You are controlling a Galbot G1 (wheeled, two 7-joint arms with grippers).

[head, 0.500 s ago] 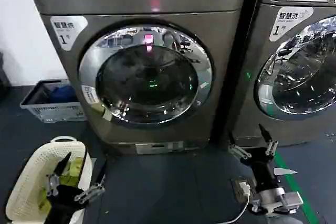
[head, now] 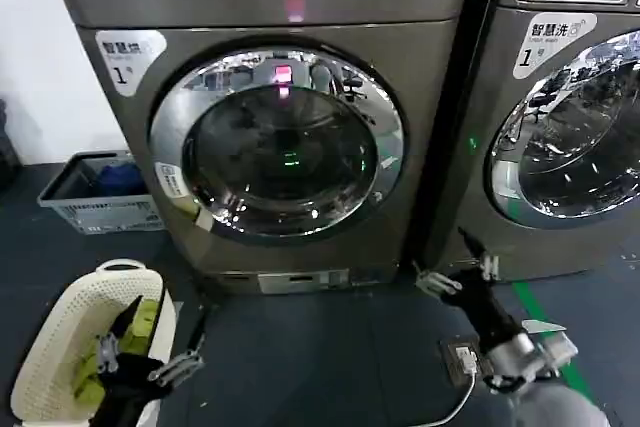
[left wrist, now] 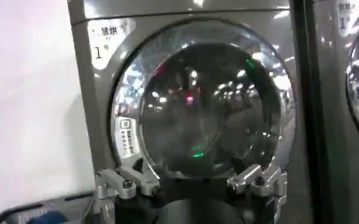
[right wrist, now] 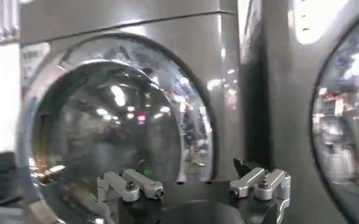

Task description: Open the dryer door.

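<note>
- Straight ahead of me the dryer door (head: pixel 278 142) sits flush and closed in the grey metal front of its machine (head: pixel 420 77): a wide chrome ring around dark, bulging glass, with a small white sticker (head: pixel 171 180) on the ring's left side.
- Right of that machine a dark vertical gap (head: pixel 450 127) divides it from a neighbouring machine whose round door (head: pixel 570 137) carries a teal-green rim edge.
- Low on my right, the right pincer (head: pixel 455 265) hangs over the dark floor (head: pixel 310 357) with its fingers spread wide and nothing between them, near the machine's lower right corner but apart from the door.
- My left pincer (head: pixel 160 332) waits low at the left, also splayed and empty, just beside a cream perforated laundry basket (head: pixel 60 337).
- Open floor lies between the two arms, below the door.
- A grey slatted crate (head: pixel 100 197) stands against the white wall at the far left.
</note>
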